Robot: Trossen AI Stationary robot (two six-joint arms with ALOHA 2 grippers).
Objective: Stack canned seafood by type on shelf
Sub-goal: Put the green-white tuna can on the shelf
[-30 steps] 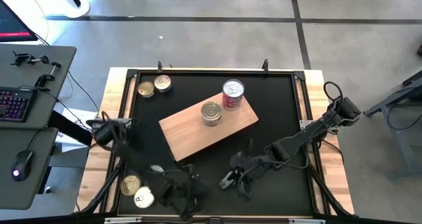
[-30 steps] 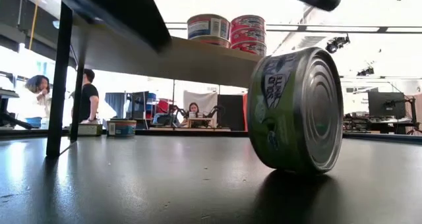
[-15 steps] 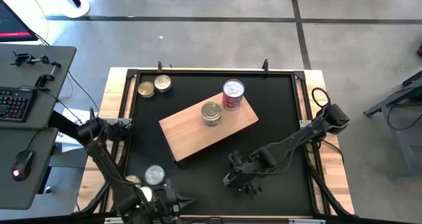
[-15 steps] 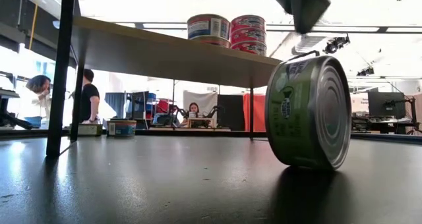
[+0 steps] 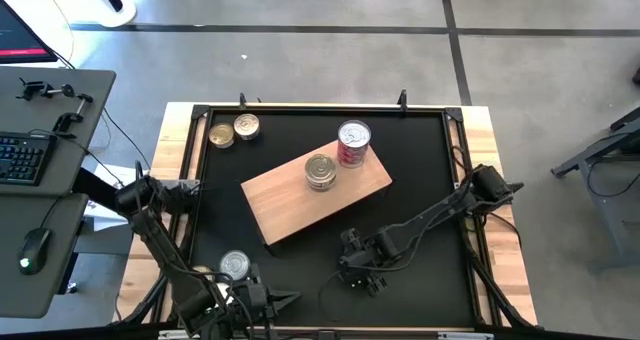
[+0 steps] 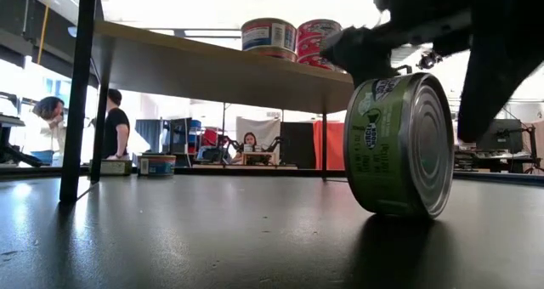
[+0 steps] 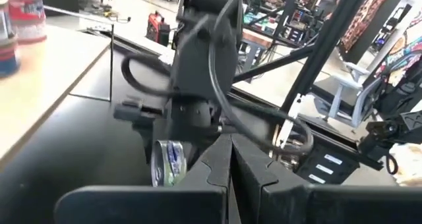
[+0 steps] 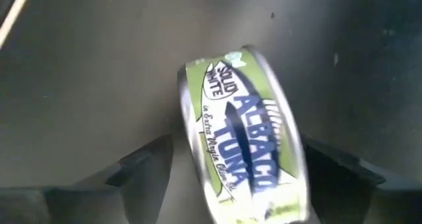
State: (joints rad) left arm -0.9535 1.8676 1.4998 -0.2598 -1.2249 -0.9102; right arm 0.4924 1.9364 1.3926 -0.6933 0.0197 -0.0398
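I'm looking down on the black bench (image 5: 420, 170), framed in pale wood. The shelf (image 5: 285, 205), a light-brown board, lies at a slant near its middle. From the low camera it stands raised on thin dark legs, with open space beneath.

My right arm reaches in from the right edge, and its gripper (image 5: 362, 270) sits low over the bench just in front of the shelf. Its jaws stand wide on either side of a green-labelled tuna tin (image 6: 399, 144), which is up on its edge on the bench, its ribbed silver end facing the low camera. In the right wrist view the tin sits between the two fingers with a gap on each side, so I read it as not gripped.

My left arm is folded back at the near left corner, its gripper (image 5: 270, 302) close to the bench edge. The left wrist view shows those jaws closed together with nothing between them.

On the shelf, a red-labelled stack of tins (image 5: 353, 143) stands at the far end, with a shorter stack (image 5: 320, 170) just beside it. Two loose tins (image 5: 233, 131) lie flat, side by side, at the far left corner of the bench. One silver-topped tin (image 5: 234, 265) lies near the left arm; another may sit beside it, but the arm hides that spot.
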